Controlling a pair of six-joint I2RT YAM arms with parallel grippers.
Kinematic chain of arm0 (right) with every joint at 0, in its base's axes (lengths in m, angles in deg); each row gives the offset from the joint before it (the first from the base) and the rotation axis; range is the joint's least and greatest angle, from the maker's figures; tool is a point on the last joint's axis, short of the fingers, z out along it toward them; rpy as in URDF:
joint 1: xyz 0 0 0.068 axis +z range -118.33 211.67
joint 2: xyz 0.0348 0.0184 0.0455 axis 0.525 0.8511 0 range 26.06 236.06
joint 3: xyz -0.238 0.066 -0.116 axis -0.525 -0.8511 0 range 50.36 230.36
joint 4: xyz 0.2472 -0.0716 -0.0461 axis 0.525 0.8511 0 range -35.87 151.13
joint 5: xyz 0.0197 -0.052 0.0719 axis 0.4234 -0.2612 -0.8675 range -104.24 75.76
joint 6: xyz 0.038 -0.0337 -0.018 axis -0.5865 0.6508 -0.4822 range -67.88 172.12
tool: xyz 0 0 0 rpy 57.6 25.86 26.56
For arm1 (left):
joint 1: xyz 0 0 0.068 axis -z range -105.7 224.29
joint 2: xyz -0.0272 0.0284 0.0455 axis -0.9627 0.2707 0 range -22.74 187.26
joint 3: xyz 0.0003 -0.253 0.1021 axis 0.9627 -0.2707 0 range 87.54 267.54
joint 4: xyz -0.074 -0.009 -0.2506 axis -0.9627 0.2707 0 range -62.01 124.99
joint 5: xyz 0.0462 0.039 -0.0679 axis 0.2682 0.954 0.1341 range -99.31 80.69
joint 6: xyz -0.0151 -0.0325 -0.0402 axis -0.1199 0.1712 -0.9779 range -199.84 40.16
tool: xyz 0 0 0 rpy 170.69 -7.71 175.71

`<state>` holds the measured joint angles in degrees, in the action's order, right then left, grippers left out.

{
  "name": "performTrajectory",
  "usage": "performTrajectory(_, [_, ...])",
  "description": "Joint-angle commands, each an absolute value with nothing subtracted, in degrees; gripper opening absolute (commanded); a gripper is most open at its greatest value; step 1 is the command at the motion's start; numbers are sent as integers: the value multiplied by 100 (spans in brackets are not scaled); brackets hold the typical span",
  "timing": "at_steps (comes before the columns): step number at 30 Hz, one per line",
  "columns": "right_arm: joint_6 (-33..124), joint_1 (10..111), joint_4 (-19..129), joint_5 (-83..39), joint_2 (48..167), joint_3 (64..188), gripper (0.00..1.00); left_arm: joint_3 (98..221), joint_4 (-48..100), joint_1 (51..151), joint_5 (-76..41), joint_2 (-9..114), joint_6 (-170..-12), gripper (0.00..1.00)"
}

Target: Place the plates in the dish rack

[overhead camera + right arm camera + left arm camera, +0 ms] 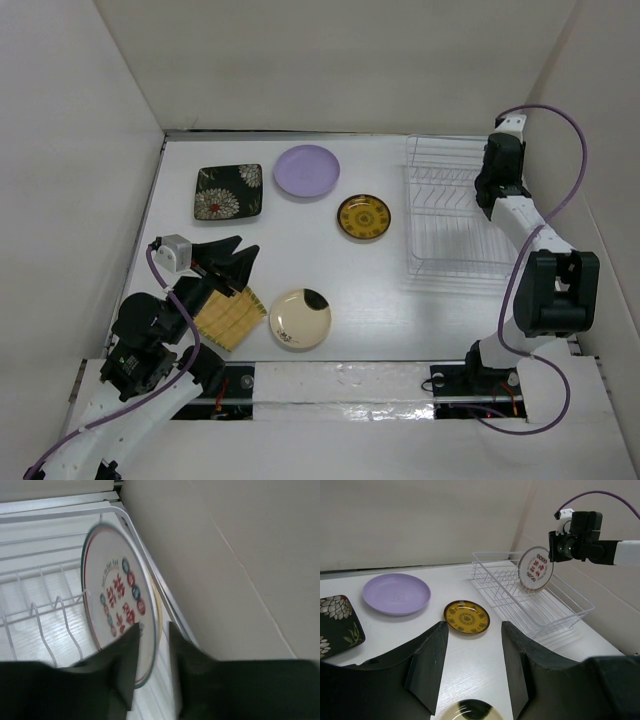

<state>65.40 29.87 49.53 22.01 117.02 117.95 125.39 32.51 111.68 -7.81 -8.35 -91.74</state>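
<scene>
My right gripper (488,190) (152,630) is letting go of the rim of the white plate with red marks (117,595) (535,568), upright at the far end of the white wire dish rack (450,215) (555,611) (45,535). A thin yellowish edge shows just behind that plate. My left gripper (235,262) (472,665) is open and empty above the table, between the yellow woven square plate (230,317) and the black floral square plate. The brown-gold plate (363,217) (466,617), the lilac plate (307,170) (396,593) and the black floral square plate (229,191) (335,625) lie flat.
White walls close in the table on the left, back and right; the rack stands against the right wall. The right arm's purple cable (560,150) loops beside the rack.
</scene>
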Motion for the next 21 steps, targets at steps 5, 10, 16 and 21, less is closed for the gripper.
performTrajectory(5, [5372, 3158, 5156, 2154, 11203, 12383, 52, 12639, 3019, 11165, -773, -771, -9206, 44])
performTrajectory(10, [4432, 4166, 5615, 1137, 10578, 12542, 16, 12621, 3028, 11165, -598, -780, -9197, 42])
performTrajectory(16, [3264, 6407, 5520, -373, 10988, 12068, 0, 12604, 3054, 11165, -221, -710, -9179, 14])
performTrajectory(21, [2655, 7806, 5088, -1230, 12254, 12303, 32, 12604, 3089, 11165, 517, -815, -9153, 0])
